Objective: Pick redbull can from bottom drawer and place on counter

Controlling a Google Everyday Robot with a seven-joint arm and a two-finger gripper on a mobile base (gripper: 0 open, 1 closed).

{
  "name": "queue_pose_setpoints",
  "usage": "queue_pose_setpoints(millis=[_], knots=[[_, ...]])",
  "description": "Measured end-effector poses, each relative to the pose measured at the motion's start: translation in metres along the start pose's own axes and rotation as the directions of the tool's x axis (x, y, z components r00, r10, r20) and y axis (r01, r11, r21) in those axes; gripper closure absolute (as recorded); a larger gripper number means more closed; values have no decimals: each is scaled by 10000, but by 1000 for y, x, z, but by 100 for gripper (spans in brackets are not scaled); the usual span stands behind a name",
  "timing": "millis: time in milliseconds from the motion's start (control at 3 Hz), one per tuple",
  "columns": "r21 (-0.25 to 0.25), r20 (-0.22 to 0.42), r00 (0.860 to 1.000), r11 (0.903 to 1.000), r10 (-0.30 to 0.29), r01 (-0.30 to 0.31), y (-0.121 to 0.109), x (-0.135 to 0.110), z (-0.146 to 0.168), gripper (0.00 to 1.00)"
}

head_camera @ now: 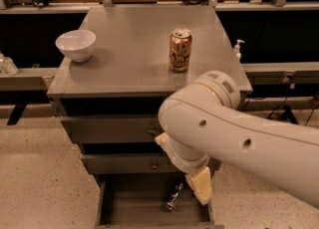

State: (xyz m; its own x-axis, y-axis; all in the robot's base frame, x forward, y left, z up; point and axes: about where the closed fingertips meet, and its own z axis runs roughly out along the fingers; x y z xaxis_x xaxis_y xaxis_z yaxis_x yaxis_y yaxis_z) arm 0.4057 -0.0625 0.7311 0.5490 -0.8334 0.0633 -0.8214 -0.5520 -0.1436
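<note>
The redbull can (173,196), slim and silver with dark markings, is tilted in the open bottom drawer (130,208), near its right side. My gripper (198,187) hangs below the big white arm, over the right part of the drawer, just right of the can and a little above it. I cannot tell whether it touches the can. The counter (134,49) is the flat grey top of the cabinet above.
A gold-orange can (180,50) stands on the counter right of centre. A white bowl (76,44) sits at its left edge. Two shut upper drawers (109,128) have small knobs. A small pump bottle (238,50) stands behind the cabinet's right side.
</note>
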Motion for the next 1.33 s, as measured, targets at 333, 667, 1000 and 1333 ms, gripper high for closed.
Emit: queue_pose_setpoints(millis=[333,667,1000,1333], knots=[[129,277,9901,9904,-1377,1374,28,12,70,0],[416,228,9526,9523,-3033,3022,37,5,139,0],[895,-318,9296,9253,-3672,3685,24,12,145,0],[469,-110,9035,9023,-4285,4285,23,9,150,0]])
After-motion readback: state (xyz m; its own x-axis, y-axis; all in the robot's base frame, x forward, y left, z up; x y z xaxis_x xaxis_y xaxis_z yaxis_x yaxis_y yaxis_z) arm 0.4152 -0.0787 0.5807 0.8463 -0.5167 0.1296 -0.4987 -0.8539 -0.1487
